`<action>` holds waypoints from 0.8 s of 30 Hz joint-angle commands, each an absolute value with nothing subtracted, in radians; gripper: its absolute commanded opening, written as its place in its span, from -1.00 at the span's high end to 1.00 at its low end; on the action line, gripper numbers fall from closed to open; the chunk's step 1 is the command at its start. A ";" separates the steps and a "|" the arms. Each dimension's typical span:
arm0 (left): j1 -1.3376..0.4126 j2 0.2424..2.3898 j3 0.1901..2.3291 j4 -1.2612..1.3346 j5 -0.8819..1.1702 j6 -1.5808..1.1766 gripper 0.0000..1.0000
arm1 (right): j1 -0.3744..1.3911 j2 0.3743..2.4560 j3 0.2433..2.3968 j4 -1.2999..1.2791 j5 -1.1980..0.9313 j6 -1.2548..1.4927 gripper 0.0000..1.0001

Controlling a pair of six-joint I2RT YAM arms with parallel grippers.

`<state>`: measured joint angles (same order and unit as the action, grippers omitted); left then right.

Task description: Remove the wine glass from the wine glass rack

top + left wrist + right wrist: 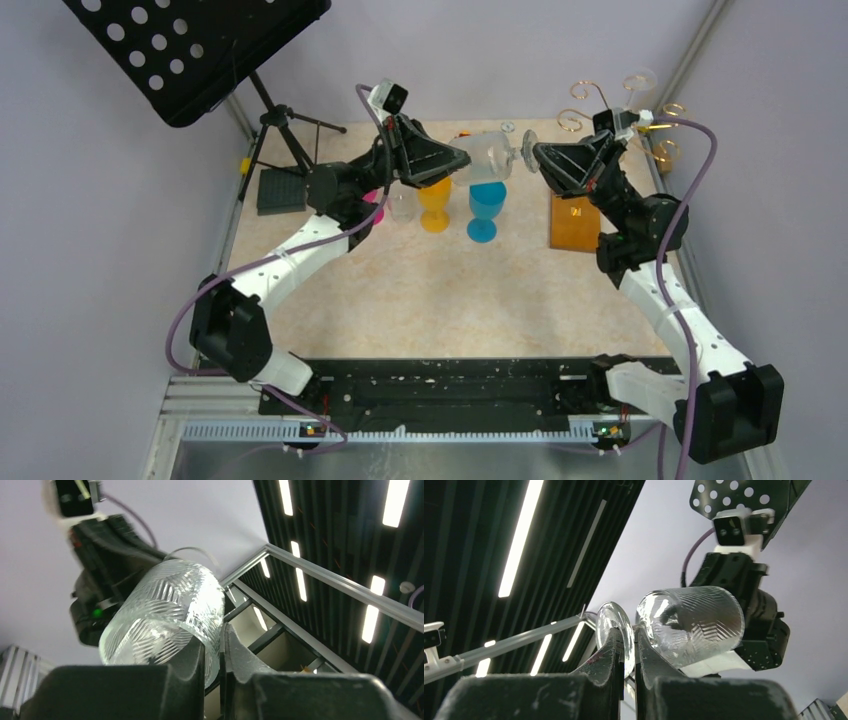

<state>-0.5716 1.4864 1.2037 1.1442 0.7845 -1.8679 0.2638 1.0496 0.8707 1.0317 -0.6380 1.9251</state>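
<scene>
Looking from above, you find the wine glass [488,155] lying sideways in the air in the upper middle of the frame, off the wine glass rack [573,225], whose gold wire arms and wooden base sit at the upper right of the table [420,290]. Your left hand [463,158] is clenched on the rim of the ribbed bowl; its wrist view shows the glass wall pinched between the two fingers [192,660]. Your right hand [530,152] is clenched on the round foot, the disc nipped edge-on between its fingers in its own wrist view. Below the glass, a yellow goblet [434,203] and a blue goblet [485,210] stand on the table, and a black music stand [190,50] fills the upper left
</scene>
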 commanded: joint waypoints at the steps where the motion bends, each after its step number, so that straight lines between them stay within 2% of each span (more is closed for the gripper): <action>1: -0.587 1.455 1.256 1.340 0.801 -1.899 1.00 | 0.271 1.063 0.856 1.088 -0.623 1.917 1.00; 3: -0.586 1.451 1.260 1.338 0.803 -1.885 1.00 | 0.270 1.065 0.856 1.087 -0.626 1.916 1.00; 4: -0.587 1.449 1.262 1.337 0.805 -1.877 1.00 | 0.270 1.064 0.855 1.082 -0.626 1.914 0.93; 6: -0.586 1.443 1.261 1.330 0.805 -1.862 1.00 | 0.271 1.063 0.853 1.065 -0.628 1.907 0.62; 7: -0.586 1.440 1.261 1.324 0.805 -1.852 1.00 | 0.272 1.061 0.853 1.047 -0.631 1.901 0.33; 8: -0.585 1.436 1.261 1.314 0.807 -1.838 1.00 | 0.270 1.058 0.854 1.034 -0.635 1.892 0.14; 10: -0.584 1.423 1.264 1.273 0.814 -1.794 1.00 | 0.270 1.048 0.857 0.990 -0.641 1.857 -0.06; 14: -0.571 1.370 1.260 1.081 0.828 -1.628 1.00 | 0.270 1.005 0.916 0.676 -0.652 1.609 -0.17; 19: -0.550 1.272 1.289 0.606 0.790 -1.238 1.00 | 0.271 0.935 1.020 0.103 -0.495 1.191 -0.30; 24: -0.541 1.185 1.362 0.039 0.626 -0.828 1.00 | 0.270 0.890 1.011 -0.079 -0.375 1.038 -0.35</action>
<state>-0.5468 1.2789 1.2598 0.5053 0.7914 -1.2465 0.2657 0.9195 0.9836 0.2054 -0.4805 1.2800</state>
